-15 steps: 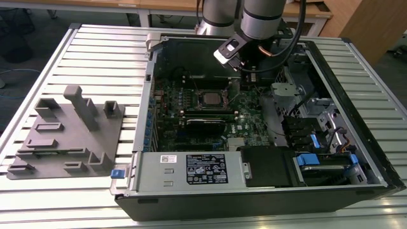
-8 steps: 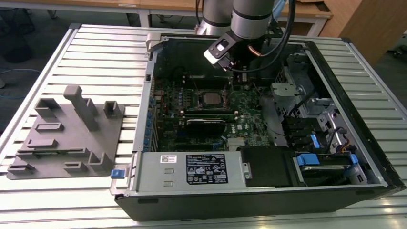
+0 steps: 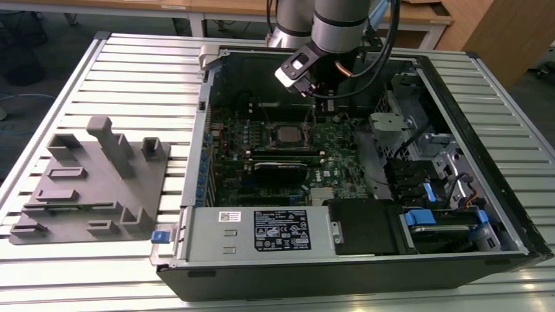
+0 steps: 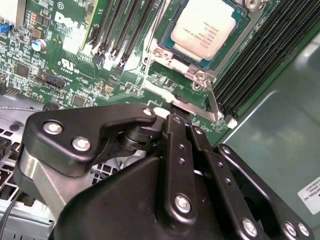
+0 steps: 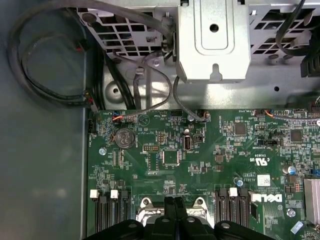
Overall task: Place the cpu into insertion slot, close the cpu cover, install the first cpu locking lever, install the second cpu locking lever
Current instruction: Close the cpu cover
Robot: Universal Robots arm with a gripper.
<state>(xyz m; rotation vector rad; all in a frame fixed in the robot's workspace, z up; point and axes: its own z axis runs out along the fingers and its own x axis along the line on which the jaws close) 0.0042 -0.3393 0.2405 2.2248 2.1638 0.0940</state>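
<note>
The cpu (image 3: 286, 135) (image 4: 204, 27), a pale silvery square, lies flat in the insertion slot (image 3: 270, 136) on the green board. The silver cpu cover (image 4: 175, 62) lies down around its edges. A thin silver locking lever (image 4: 214, 102) runs along the socket's side, ending near my fingertips. In the exterior view my gripper (image 3: 328, 107) hangs just beyond the socket's far right corner. In both wrist views its black fingers (image 4: 175, 111) (image 5: 175, 202) are pressed together, low over the socket's edge. I see nothing gripped between them.
Long black memory slots (image 4: 260, 55) flank the socket. A grey drive bracket (image 5: 214, 40) and loose cables (image 5: 45, 55) sit beyond the board's edge. The power supply (image 3: 282, 231) fills the case's near side. A grey fixture (image 3: 95, 175) stands on the slatted table.
</note>
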